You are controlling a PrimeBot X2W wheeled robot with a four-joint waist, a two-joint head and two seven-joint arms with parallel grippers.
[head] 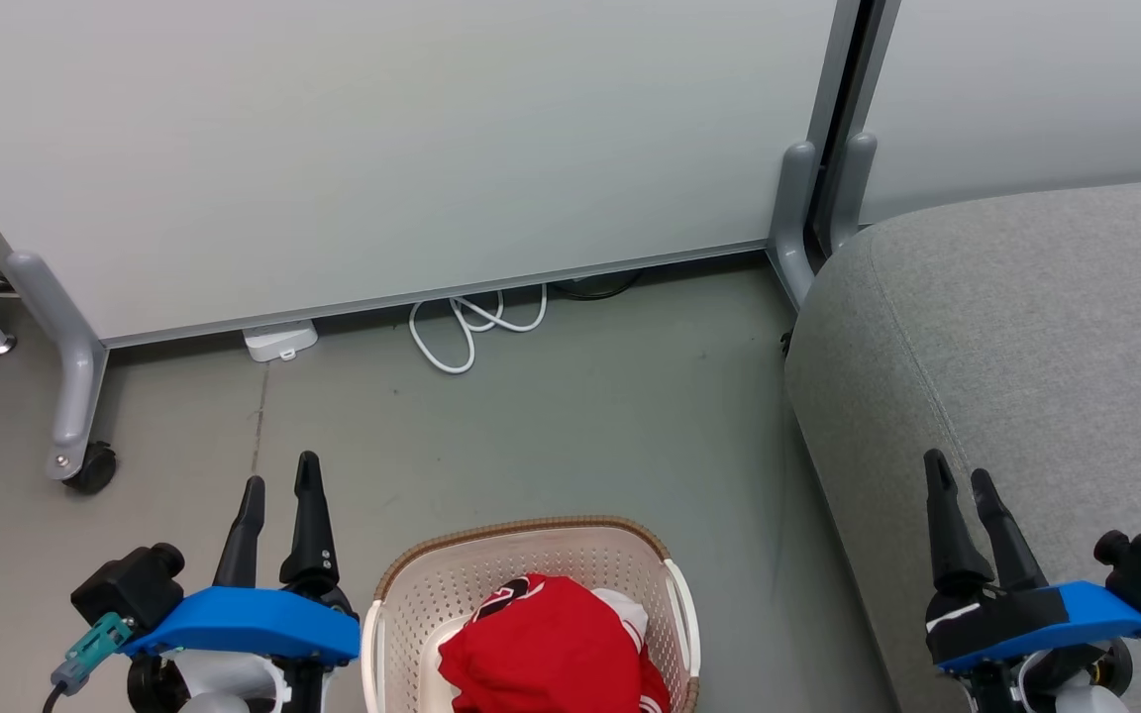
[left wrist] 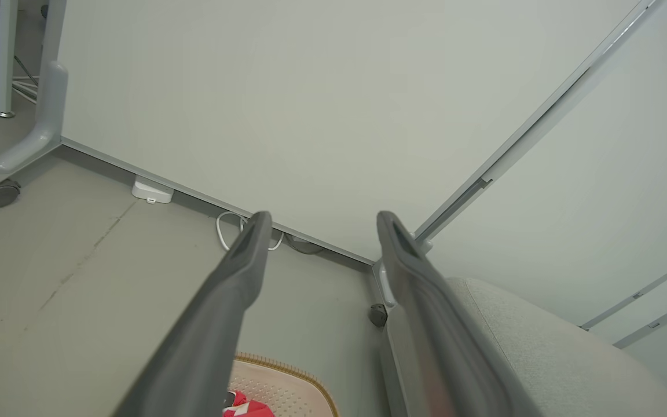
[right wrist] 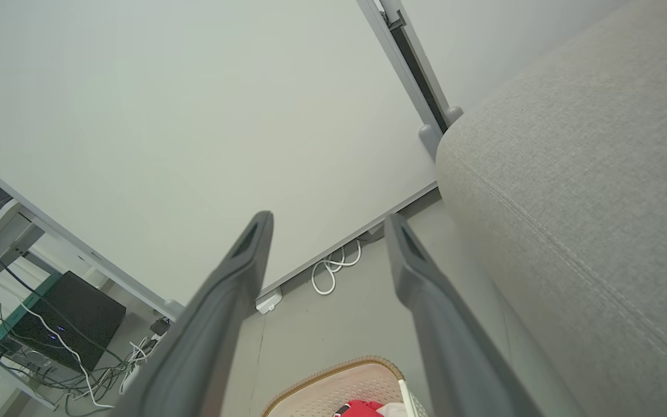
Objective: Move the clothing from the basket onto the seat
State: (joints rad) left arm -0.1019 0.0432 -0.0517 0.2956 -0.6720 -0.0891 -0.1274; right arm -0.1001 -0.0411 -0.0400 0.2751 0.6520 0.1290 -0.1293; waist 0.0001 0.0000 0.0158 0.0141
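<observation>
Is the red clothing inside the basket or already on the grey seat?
Inside. The head view shows the red clothing bunched within the walls of the basket; the visible part of the seat carries no garment.

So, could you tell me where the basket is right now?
In the head view, the basket sits on the floor at bottom centre, just left of the seat, with the clothing inside.

The head camera looks steeply down on the floor [head: 570, 436], basket [head: 531, 527] and seat [head: 1026, 327], while both lower wrist cameras face forward toward that same basket, seat, cable [head: 460, 337] and white panel [head: 382, 149].
</observation>
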